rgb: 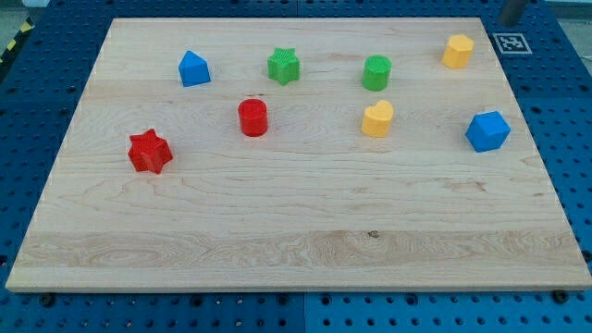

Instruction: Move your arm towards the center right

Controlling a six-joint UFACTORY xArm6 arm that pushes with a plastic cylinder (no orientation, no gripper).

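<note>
My tip (507, 21), apparently parked beyond the table's (305, 213) top-right corner, clear of blocks.
Hand fitted, nothing held; blue block (487, 130) occupies centre right.

We see the counter (296, 240) wide open across its whole bottom half. Up top, obstacles crowd: blue cube (487, 130) guards the centre right, yellow heart (377, 119) just left of it, yellow block (457, 51) above. Our tip is showing.

Wooden board (305, 240), red star (150, 152), red cylinder (252, 117), blue cube (487, 130), other blocks
</note>
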